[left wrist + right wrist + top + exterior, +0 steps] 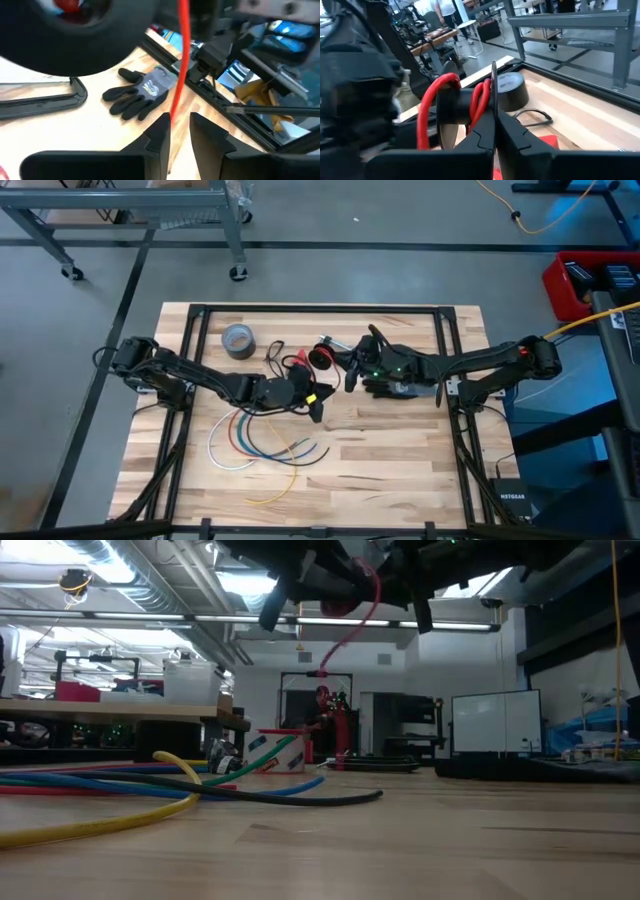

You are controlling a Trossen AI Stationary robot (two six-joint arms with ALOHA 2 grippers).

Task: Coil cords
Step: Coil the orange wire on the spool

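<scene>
The cords are one thin red wire (181,60) and a small black spool (457,107) with a few red turns on its core. The spool is held above the table's middle (322,357), high in the low view (345,595). My right gripper (495,125) comes from the table's right and is shut on the spool. My left gripper (180,127) is just near of the spool (316,405). Its fingers stand a little apart, and the wire runs from the spool down to them. My left gripper has the red wire lying against the inner tip of one finger (167,120), not pinched; the other finger stands clear of it. The wire runs in a slack curve from the spool to that fingertip. My right gripper pinches the spool's thin flange (493,92) at its rim between the two fingers, which come about level from the table's right. The spool is lifted clear of the table with its axis roughly level.
A grey tape roll (238,340) lies at the far left. A fanned bundle of coloured wires (260,445) lies on the near left. A dark glove (142,92) lies under my right arm. A black frame (440,330) runs around the tabletop.
</scene>
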